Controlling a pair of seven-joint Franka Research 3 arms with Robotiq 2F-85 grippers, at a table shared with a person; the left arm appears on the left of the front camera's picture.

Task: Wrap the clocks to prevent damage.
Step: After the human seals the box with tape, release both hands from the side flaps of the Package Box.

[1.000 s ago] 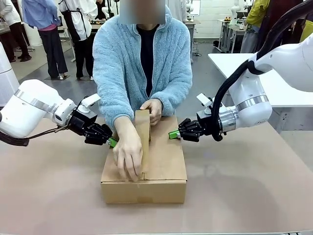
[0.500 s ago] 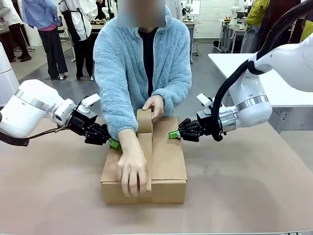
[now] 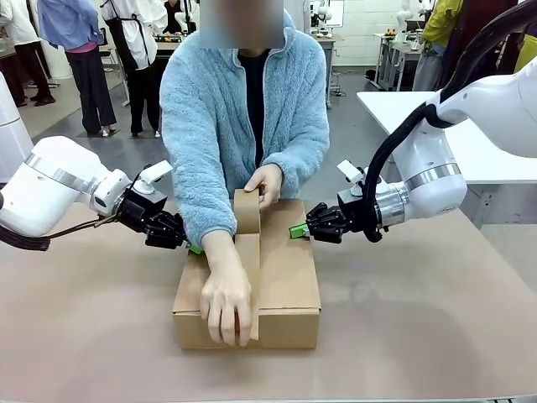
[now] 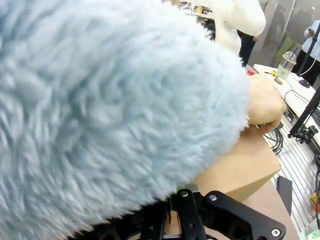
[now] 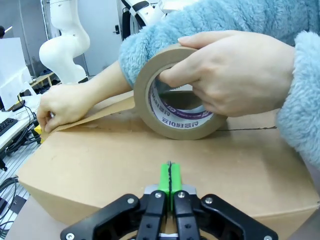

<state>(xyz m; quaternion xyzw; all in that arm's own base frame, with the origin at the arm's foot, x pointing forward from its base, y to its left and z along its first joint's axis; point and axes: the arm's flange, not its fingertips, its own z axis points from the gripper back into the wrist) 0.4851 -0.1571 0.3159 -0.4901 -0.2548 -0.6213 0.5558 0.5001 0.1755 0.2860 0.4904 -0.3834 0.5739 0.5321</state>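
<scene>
The clocks are hidden; a closed brown cardboard box [image 3: 289, 277] sits mid-table. My left gripper [image 3: 193, 247] is shut, its green pads at the box's left edge, behind the person's fluffy blue sleeve [image 4: 100, 100]. My right gripper [image 3: 296, 230] is shut too, pads touching the far right top edge of the box [image 5: 100, 160]. In the right wrist view the gripper [image 5: 170, 182] shows its pads pressed together. One hand of the person holds a brown tape roll [image 3: 246, 210] [image 5: 172, 95] on the box top. The other hand [image 3: 222, 306] presses the tape strip [image 3: 249, 260] over the front edge.
The person stands at the far side, leaning over the box with both forearms above it. A white table [image 3: 470, 143] stands behind my right arm. Bare brown tabletop [image 3: 419, 336] lies to either side and in front of the box.
The person's near hand has drawn the tape strip along the top and down over the box's front edge, and the roll has come lower onto the top. Neither arm has moved.
</scene>
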